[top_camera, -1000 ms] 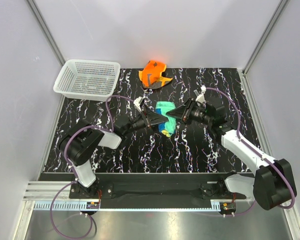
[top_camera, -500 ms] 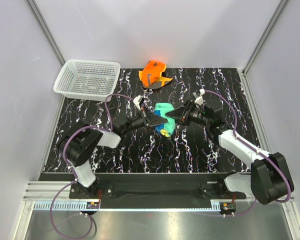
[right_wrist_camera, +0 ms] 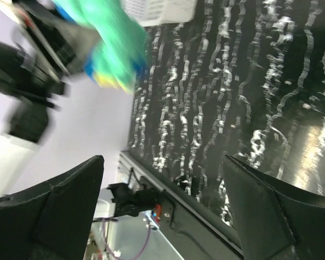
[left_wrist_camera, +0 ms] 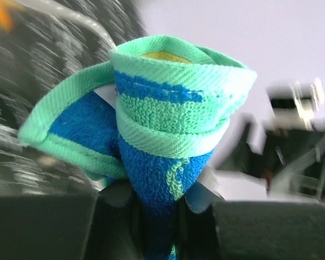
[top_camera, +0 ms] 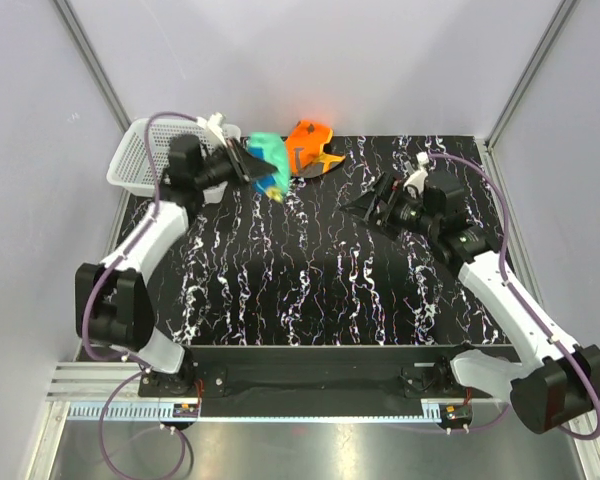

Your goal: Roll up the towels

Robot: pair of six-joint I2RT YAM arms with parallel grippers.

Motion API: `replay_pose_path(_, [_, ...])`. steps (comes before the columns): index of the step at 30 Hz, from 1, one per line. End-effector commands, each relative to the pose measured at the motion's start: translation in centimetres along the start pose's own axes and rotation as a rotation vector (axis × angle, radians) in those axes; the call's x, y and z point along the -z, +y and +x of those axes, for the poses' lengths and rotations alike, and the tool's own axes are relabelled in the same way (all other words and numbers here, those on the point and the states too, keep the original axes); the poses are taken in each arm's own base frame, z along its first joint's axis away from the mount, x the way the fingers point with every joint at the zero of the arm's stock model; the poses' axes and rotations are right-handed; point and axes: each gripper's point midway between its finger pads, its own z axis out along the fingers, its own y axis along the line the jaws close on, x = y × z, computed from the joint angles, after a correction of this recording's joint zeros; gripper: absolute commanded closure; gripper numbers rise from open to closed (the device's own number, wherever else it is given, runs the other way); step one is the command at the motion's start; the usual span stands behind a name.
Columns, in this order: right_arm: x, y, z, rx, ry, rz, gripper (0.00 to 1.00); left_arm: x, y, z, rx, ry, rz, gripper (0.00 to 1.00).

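The yellow towel [top_camera: 269, 162] is rolled into a tight bundle with its teal-blue back outward. It hangs in the air at the far left of the mat, beside the basket, with my left gripper [top_camera: 250, 166] shut on it. In the left wrist view the roll [left_wrist_camera: 173, 92] stands between the fingers, pinched at its lower end by the gripper [left_wrist_camera: 157, 214], a bit of yellow showing at its top. The orange towel [top_camera: 311, 146] lies crumpled at the mat's far edge, just right of the roll. My right gripper [top_camera: 360, 207] hovers open at centre right, its jaws [right_wrist_camera: 162, 206] holding nothing. The roll [right_wrist_camera: 115, 51] appears blurred there.
A white mesh basket [top_camera: 140, 170] sits at the far left corner, partly behind my left arm; its rim [right_wrist_camera: 162, 10] shows in the right wrist view. The black marbled mat [top_camera: 320, 290] covers the table. Grey walls close in on the back and both sides.
My left arm has swung from the mat's middle up to the far left with the rolled towel. The right gripper has let go, opened wide and drawn back to the right.
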Motion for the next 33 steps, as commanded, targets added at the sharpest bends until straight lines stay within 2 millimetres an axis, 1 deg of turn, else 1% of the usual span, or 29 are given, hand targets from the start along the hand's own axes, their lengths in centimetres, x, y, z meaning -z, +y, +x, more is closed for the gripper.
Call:
replay_pose_path(1, [1.0,-3.6,1.4,0.014,0.020,0.140,0.03,2.2,7.1,-2.4,-0.054,0.099,-0.278,1.00])
replay_pose_path(2, [1.0,-4.2,2.0,0.011,0.028,0.148,0.04,2.8,9.0,-4.9,-0.072,0.092,-0.355,1.00])
replay_pose_path(3, [1.1,-4.5,2.3,0.010,0.034,0.152,0.03,3.5,8.1,-6.5,-0.076,0.070,-0.362,1.00])
replay_pose_path(4, [1.1,-4.9,2.7,0.010,0.042,0.157,0.04,3.5,10.8,-7.5,-0.092,0.074,-0.434,1.00])
replay_pose_path(5, [1.3,-5.2,2.9,0.010,0.040,0.162,0.04,4.2,10.2,-10.3,-0.120,0.044,-0.466,1.00])
replay_pose_path(6, [1.3,-6.1,3.6,0.006,0.056,0.177,0.04,4.4,10.9,-11.4,-0.138,0.038,-0.495,1.00])
replay_pose_path(7, [1.2,-6.3,3.9,0.008,0.064,0.178,0.04,4.3,13.9,-12.2,-0.152,0.050,-0.577,1.00])
replay_pose_path(8, [1.2,-6.7,4.2,0.007,0.073,0.182,0.04,4.6,13.1,-14.3,-0.185,0.031,-0.601,1.00])
replay_pose_path(9, [1.1,-7.4,4.8,0.000,0.093,0.193,0.04,4.6,13.9,-15.1,-0.196,0.036,-0.628,1.00])
replay_pose_path(10, [0.9,-7.6,5.2,0.000,0.108,0.187,0.04,4.5,15.3,-16.3,-0.215,0.044,-0.686,1.00])
replay_pose_path(11, [0.7,-7.9,5.5,-0.006,0.121,0.189,0.04,4.6,16.1,-16.8,-0.223,0.045,-0.715,1.00])
replay_pose_path(12, [0.7,-8.4,6.1,-0.012,0.141,0.192,0.04,5.4,17.5,-17.6,-0.215,0.034,-0.746,1.00])
replay_pose_path(13, [0.6,-8.7,6.5,-0.018,0.153,0.194,0.04,5.6,19.4,-17.8,-0.214,0.040,-0.778,1.00])
replay_pose_path(14, [0.4,-8.9,6.4,-0.018,0.151,0.190,0.05,6.2,20.1,-18.8,-0.217,0.017,-0.789,1.00])
replay_pose_path(15, [0.3,-9.3,6.8,-0.016,0.160,0.194,0.05,6.4,21.0,-18.9,-0.212,0.016,-0.798,1.00])
replay_pose_path(16, [0.2,-9.5,6.9,-0.017,0.165,0.197,0.04,6.5,22.4,-19.1,-0.210,0.021,-0.818,1.00])
replay_pose_path(17, [0.0,-9.8,7.0,-0.015,0.170,0.199,0.05,7.1,23.5,-19.3,-0.200,0.021,-0.833,1.00])
replay_pose_path(18, [-0.1,-10.1,7.3,-0.021,0.178,0.203,0.05,7.2,24.3,-19.2,-0.183,0.025,-0.833,1.00])
replay_pose_path(19, [-0.5,-10.4,7.3,-0.022,0.183,0.203,0.05,6.6,25.5,-18.6,-0.157,0.045,-0.795,1.00])
replay_pose_path(20, [-0.7,-10.5,7.4,-0.026,0.187,0.202,0.05,6.9,26.5,-18.4,-0.134,0.049,-0.783,1.00])
replay_pose_path(21, [-0.8,-10.6,7.6,-0.033,0.198,0.197,0.05,6.5,28.0,-17.5,-0.109,0.076,-0.774,1.00])
replay_pose_path(22, [-1.2,-10.8,7.7,-0.036,0.204,0.195,0.05,6.4,28.4,-17.4,-0.107,0.088,-0.768,1.00])
replay_pose_path(24, [-1.5,-10.8,7.8,-0.045,0.215,0.181,0.05,6.3,29.6,-16.7,-0.099,0.111,-0.773,1.00])
replay_pose_path(25, [-1.7,-10.9,7.8,-0.048,0.216,0.180,0.05,5.8,30.5,-15.9,-0.083,0.131,-0.754,0.98])
replay_pose_path(27, [-1.9,-10.7,7.7,-0.041,0.220,0.168,0.05,5.4,31.2,-15.2,-0.058,0.147,-0.721,0.96])
replay_pose_path(28, [-2.0,-10.9,7.8,-0.042,0.226,0.174,0.05,4.5,31.5,-14.6,-0.038,0.158,-0.652,0.95])
replay_pose_path(31, [-2.0,-11.1,7.8,-0.037,0.230,0.182,0.05,2.8,31.1,-13.9,0.022,0.160,-0.499,0.90])
replay_pose_path(33, [-2.0,-11.4,7.9,-0.034,0.233,0.189,0.05,2.2,31.0,-13.8,0.048,0.154,-0.468,0.86])
